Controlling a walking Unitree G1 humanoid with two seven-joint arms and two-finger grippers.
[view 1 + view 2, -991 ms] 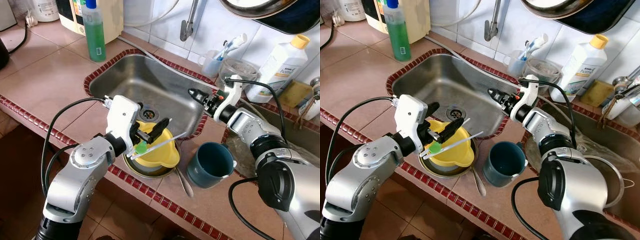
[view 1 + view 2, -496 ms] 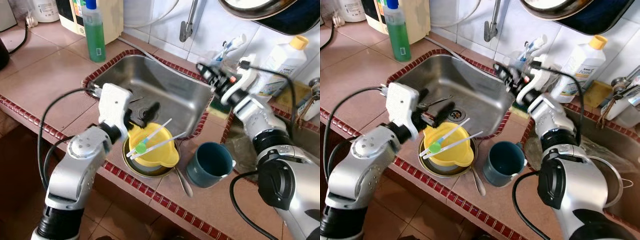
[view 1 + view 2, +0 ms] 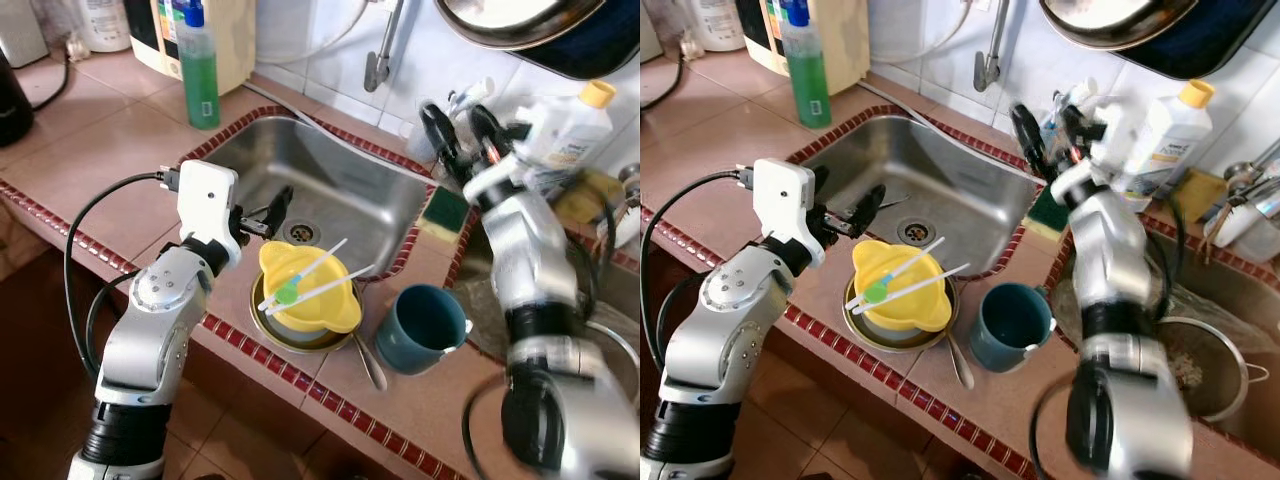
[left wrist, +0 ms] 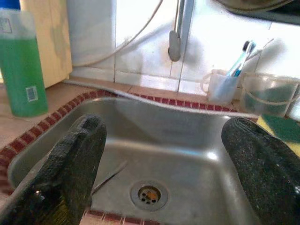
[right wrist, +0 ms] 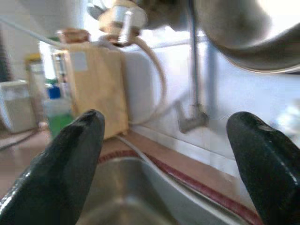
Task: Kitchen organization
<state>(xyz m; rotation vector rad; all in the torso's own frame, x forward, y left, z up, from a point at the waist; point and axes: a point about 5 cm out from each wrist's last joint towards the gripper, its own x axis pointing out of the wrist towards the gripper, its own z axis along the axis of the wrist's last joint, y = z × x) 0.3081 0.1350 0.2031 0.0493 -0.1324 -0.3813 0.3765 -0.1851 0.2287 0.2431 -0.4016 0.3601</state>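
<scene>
Hovering over the near edge of the steel sink, the left gripper has its two black fingers spread wide with nothing between them; its wrist view looks between those fingers across the basin to the drain and a thin utensil lying on the sink floor. Just beside that gripper, on the tiled counter at the sink's front rim, a yellow bowl sits upright in a round metal bowl, with two white sticks joined by a green piece laid across it. A metal spoon lies between the bowl and a dark teal mug. The right gripper is raised near the back wall beside the cup of toothbrushes — blurred in the head views, yet its wrist view shows both fingers well apart and holding nothing, facing the faucet. A green soap bottle stands at the far left corner of the sink, a white detergent bottle on the right, and a green sponge rests on the sink's right rim.
</scene>
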